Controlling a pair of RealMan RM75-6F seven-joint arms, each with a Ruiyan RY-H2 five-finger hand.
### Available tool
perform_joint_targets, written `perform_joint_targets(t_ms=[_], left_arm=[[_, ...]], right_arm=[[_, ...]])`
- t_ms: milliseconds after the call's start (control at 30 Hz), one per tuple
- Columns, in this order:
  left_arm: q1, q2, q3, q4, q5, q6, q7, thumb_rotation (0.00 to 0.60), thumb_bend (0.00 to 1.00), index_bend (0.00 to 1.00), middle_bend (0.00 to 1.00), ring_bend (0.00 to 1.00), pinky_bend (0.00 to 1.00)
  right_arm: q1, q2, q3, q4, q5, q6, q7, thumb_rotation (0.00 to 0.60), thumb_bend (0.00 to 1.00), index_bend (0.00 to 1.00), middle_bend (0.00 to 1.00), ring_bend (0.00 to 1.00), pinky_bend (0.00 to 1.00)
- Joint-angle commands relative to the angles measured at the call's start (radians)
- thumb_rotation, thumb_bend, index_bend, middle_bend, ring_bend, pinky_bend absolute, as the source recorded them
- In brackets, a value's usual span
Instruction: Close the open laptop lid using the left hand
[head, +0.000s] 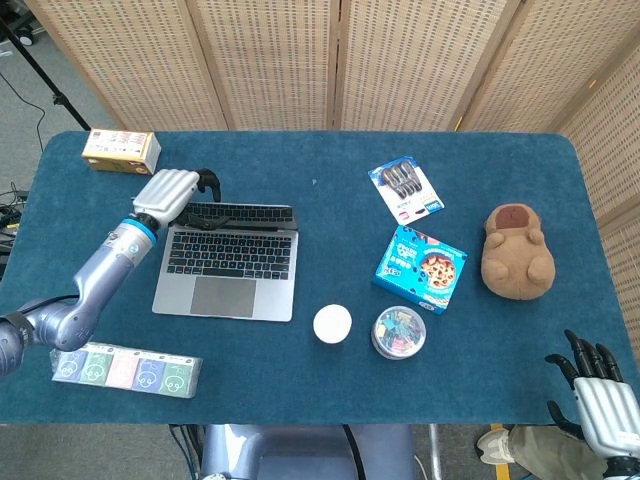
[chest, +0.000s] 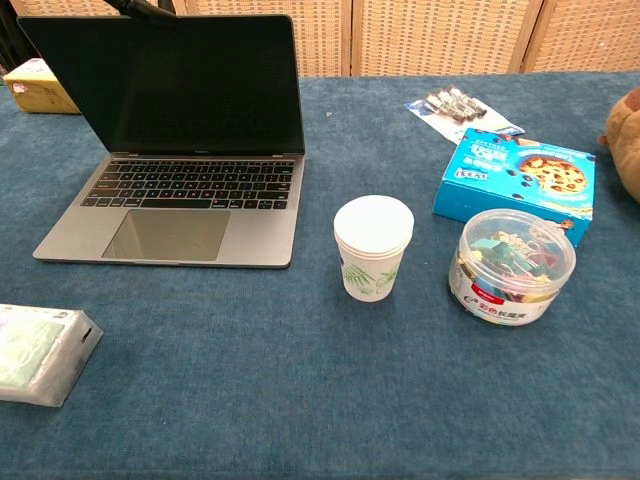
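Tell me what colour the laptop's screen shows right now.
The laptop's screen is plain black and looks switched off, clearest in the chest view.

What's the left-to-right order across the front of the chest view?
Wrapped pack → laptop → paper cup stack → clear tub of binder clips. Behind the tub sits the blue cookie box.

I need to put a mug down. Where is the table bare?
Bare: the table behind the laptop up to the pens, and the near edge right of the cup. Crowded: between cup, clip tub and cookie box.
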Motion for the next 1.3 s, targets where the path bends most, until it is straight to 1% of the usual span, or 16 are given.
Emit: perform_joint_targets(t_ms=[33,300,800,1033,1300], left_arm=[[0.005,0.026,0.011,-0.056,-0.025,0.018,0.031,0.342,0.21,0.51,0.35,0.37,0.34],[0.022,0.056,0.04,-0.142,-0.062,0.05,0.079,0.337,0.2,0.51,0.35,0.37,0.35],[0.057,0.075,0.083,-0.248,-0.073,0.099,0.121,0.315,0.2,0.51,0.35,0.37,0.35],[0.079,0.085,0.099,-0.305,-0.049,0.124,0.133,0.299,0.19,0.51,0.35,0.37,0.35],[0.104,0.084,0.115,-0.357,-0.027,0.153,0.139,0.298,0.19,0.51,0.35,0.37,0.35]], right_arm=[[-0.001,0.0,-0.001,-0.001,-0.002,0.0,0.0,0.6,0.35,0.26,0.0,0.0,0.0],[-0.005,0.003,-0.004,-0.005,-0.015,0.008,-0.002,0.6,0.35,0.26,0.0,0.0,0.0],[-0.006,0.0,-0.007,-0.008,-0.021,0.004,-0.016,0.6,0.35,0.26,0.0,0.0,0.0],[-0.006,0.0,-0.01,-0.012,-0.028,0.003,-0.023,0.6,0.35,0.26,0.0,0.0,0.0],[-0.01,0.002,-0.014,-0.015,-0.038,0.008,-0.028,0.6,0.35,0.26,0.0,0.0,0.0]])
